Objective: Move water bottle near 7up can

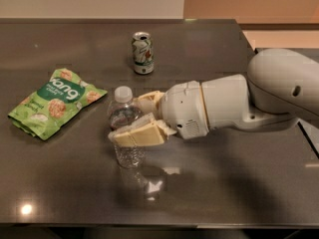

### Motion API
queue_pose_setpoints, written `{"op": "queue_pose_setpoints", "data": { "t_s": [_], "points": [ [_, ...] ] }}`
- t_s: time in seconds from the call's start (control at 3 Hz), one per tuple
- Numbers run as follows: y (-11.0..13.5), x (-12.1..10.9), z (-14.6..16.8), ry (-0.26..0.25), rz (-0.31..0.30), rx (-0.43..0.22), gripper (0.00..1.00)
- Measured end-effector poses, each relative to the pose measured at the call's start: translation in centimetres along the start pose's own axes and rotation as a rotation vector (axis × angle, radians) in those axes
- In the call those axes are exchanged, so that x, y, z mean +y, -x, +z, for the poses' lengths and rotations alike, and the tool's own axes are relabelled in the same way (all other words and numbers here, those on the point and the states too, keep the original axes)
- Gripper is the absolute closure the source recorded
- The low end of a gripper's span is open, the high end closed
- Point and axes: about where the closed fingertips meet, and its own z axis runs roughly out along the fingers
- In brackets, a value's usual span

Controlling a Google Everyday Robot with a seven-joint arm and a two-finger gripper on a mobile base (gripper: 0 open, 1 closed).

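The water bottle [130, 156] is clear and ribbed with a white cap, and stands upright on the dark table [224, 193] left of centre. My gripper [127, 117] reaches in from the right with its fingers closed in around the bottle's middle. One cream finger [137, 135] crosses in front of the bottle and the other sits behind its shoulder. The 7up can [142, 53] is white and green with a silver top. It stands upright farther back, well apart from the bottle.
A flat green chip bag [55, 102] lies to the left of the bottle. My white arm [249, 101] spans the right half of the table. The table's right edge [308, 138] runs just behind the arm.
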Motion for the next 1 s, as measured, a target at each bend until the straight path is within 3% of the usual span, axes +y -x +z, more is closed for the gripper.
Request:
{"op": "queue_pose_setpoints", "data": {
  "t_s": [0.33, 0.67, 1.0],
  "points": [
    [0.8, -1.5, -0.7, -0.037, -0.023, -0.014, 0.86],
    [1.5, -2.8, -1.3, -0.067, -0.041, -0.022, 1.0],
    [2.9, -6.8, -4.1, -0.147, -0.089, -0.003, 1.0]
  ]
}}
